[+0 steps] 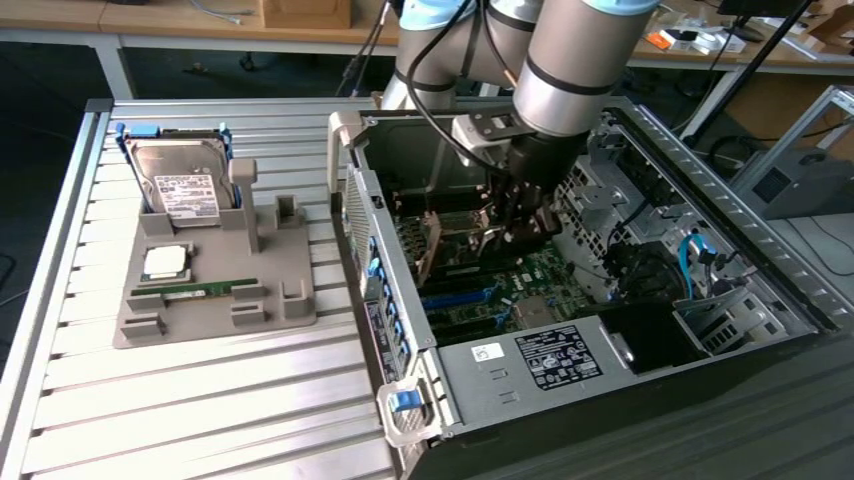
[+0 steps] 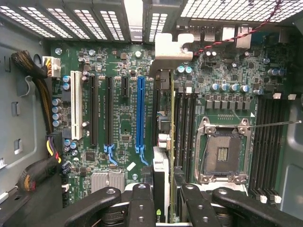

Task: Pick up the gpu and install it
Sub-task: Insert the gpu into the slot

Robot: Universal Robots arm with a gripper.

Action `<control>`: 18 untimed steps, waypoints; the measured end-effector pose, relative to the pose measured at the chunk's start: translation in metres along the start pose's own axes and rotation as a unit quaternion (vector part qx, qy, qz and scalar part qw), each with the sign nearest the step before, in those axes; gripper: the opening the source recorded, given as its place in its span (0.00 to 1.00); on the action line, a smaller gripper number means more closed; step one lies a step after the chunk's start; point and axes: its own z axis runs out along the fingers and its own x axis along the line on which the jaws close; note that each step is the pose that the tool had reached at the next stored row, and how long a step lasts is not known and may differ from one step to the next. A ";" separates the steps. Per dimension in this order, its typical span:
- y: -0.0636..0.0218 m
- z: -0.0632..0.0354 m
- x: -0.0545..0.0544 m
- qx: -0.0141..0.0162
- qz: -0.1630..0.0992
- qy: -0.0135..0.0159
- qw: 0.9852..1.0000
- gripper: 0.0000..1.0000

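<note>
The gpu (image 2: 164, 118) is seen edge-on in the wrist view as a thin dark card, with its silver bracket (image 2: 173, 46) at the far end. My gripper (image 2: 164, 201) is shut on it, one black finger (image 2: 141, 203) on each side. The card hangs over the green motherboard (image 2: 118, 94), just beside the long blue slot (image 2: 140, 111) and in line with the black slot next to it. Whether its edge touches that slot I cannot tell. In the exterior view my gripper (image 1: 523, 222) reaches down inside the open computer case (image 1: 747, 250).
A grey holder (image 1: 214, 290) on the exterior view's left carries a hard drive (image 1: 180, 185), a processor chip (image 1: 166, 261) and a green memory stick (image 1: 200, 288). Inside the case are an empty processor socket (image 2: 223, 151), cable bundles (image 2: 35, 71) and a silver-grey power supply (image 1: 567, 355).
</note>
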 end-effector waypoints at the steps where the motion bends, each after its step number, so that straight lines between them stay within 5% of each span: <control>1: 0.0003 0.0003 0.000 0.000 0.000 0.000 1.000 0.27; 18: 0.0030 0.0027 0.001 0.000 0.000 0.000 1.000 0.27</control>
